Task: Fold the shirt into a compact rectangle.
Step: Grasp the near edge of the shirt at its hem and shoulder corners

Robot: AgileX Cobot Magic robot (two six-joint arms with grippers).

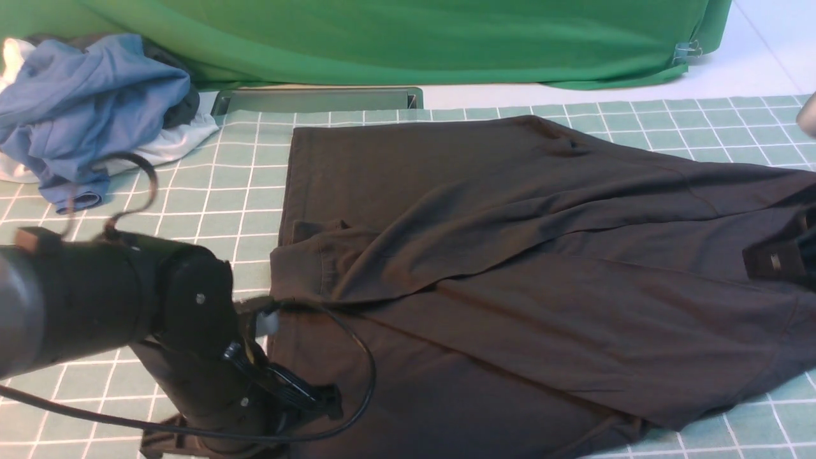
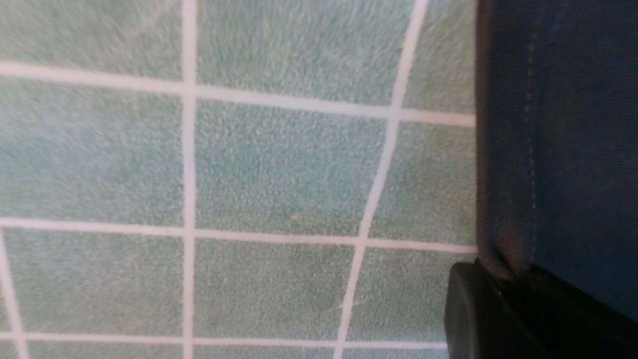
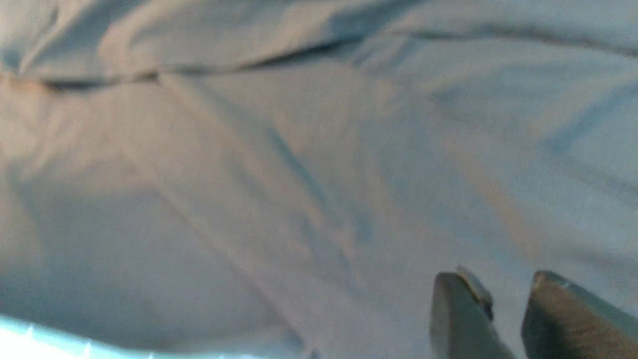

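The left arm [image 1: 115, 306] filled the near left corner of the front view and hid its own gripper, along with the shirt's near left corner. Only the left wrist view showed the left gripper [image 2: 513, 294]: it was cut off by the frame's edge, and its dark jaws were closed on the stitched hem of the shirt [image 1: 510, 268]. A black cable [image 1: 357, 357] looped across the fabric there.

The shirt lay spread on the green checked mat [image 1: 210, 185], partly folded over itself, with its right side running out of the frame. The right gripper [image 1: 778, 258] showed only as a dark block at that edge. In its own blurred, washed-out wrist view its fingers [image 3: 458, 309] stood a narrow gap apart over the cloth. No fabric was caught between them.

A small pale mark on that gripper's body was too small to read. At the far left a blue garment [image 1: 89, 102] was heaped on a white garment [image 1: 166, 143], both cropped by the frame.
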